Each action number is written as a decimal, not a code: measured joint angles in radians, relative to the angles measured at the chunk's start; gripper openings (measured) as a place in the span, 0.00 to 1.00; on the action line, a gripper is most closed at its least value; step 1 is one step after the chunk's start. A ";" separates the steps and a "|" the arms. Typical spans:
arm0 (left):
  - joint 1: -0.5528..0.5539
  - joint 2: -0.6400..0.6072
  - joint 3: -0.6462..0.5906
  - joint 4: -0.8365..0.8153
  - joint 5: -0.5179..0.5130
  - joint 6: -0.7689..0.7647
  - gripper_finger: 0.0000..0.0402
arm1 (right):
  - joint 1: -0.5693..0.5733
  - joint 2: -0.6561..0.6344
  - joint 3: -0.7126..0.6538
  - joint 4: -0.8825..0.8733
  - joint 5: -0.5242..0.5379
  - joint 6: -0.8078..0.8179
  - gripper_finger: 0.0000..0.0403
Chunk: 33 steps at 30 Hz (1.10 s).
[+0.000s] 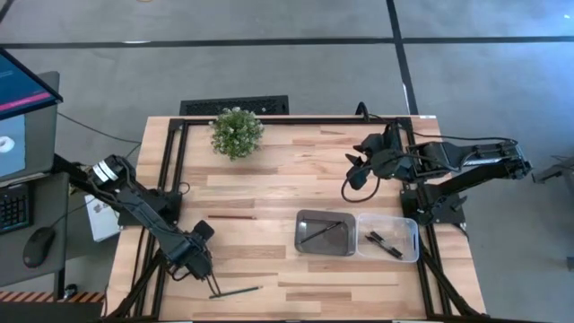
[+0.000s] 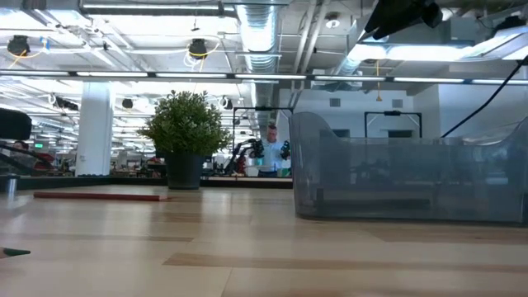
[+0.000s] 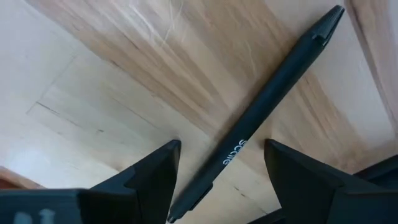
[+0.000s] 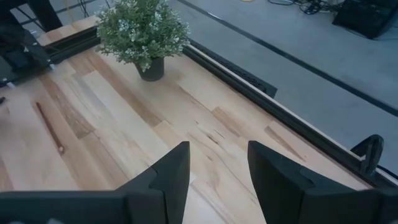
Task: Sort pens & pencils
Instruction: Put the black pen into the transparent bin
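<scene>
A black pen (image 3: 267, 99) with pale lettering lies flat on the wood; in the high view this pen (image 1: 236, 292) is near the table's near edge. My left gripper (image 3: 222, 147) (image 1: 204, 276) is open and low over the pen's near end, one finger on each side, with a gap showing on both. A thin reddish-brown pencil (image 1: 231, 216) (image 4: 48, 127) lies loose mid-table. Another pencil (image 1: 319, 232) lies in the grey plastic tray (image 1: 303, 244). Two black pens (image 1: 384, 243) lie in the clear tub (image 1: 413, 240). My right gripper (image 1: 357, 170) (image 4: 217, 149) is open and empty, raised toward the far right.
A small potted plant (image 1: 236, 132) (image 2: 185, 132) stands near the far edge. The tray and tub sit side by side right of centre. Black frame rails (image 1: 170, 170) run along the table's left and far sides. Bare wood lies between the plant and the tray.
</scene>
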 joint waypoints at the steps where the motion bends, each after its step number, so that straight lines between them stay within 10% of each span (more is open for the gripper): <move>1: 0.000 0.000 -0.001 0.000 0.000 0.000 0.58 | 0.001 0.000 0.000 0.000 -0.002 0.000 0.45; 21: 0.002 0.047 -0.005 -0.079 0.022 -0.002 0.27 | 0.002 0.000 0.000 0.005 -0.026 0.018 0.45; 33: 0.003 0.056 -0.010 -0.032 0.023 -0.044 0.25 | 0.002 0.000 0.000 0.007 -0.026 0.018 0.45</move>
